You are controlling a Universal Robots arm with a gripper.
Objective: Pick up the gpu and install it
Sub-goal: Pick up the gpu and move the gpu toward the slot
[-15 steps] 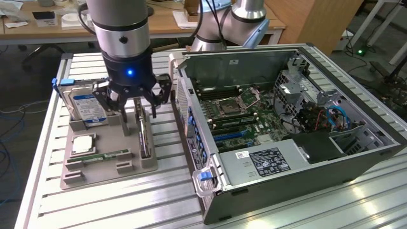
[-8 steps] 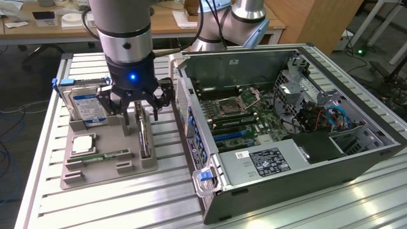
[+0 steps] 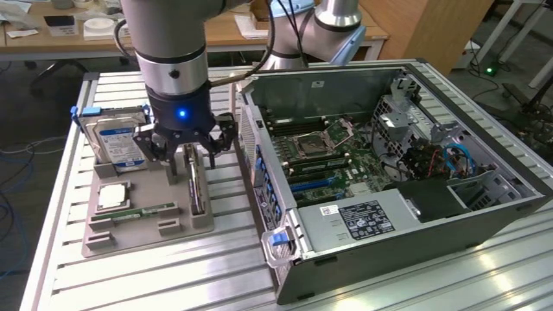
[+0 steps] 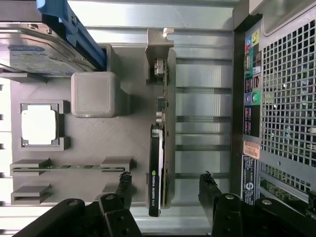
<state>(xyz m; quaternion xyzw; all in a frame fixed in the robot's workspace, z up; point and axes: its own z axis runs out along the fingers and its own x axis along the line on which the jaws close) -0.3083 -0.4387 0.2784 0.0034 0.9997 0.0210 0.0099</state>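
Left of centre in the exterior view, the gripper [image 3: 191,159], fingers spread wide, flanks the upright gpu [image 3: 198,191]; hard drive [image 3: 116,142] further left, computer case [image 3: 484,214] right.

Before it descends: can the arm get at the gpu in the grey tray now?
Probably yes: its open fingers stand on either side of the gpu, and nothing lies between.

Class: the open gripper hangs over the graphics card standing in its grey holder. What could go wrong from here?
1. The graphics card sits nearer one side of the gripper than the other, so closing may push it sideways in the grey holder.
2. The card stands on its thin edge, so a grasp could slip.
3. The hard drive stands close by and might get knocked.
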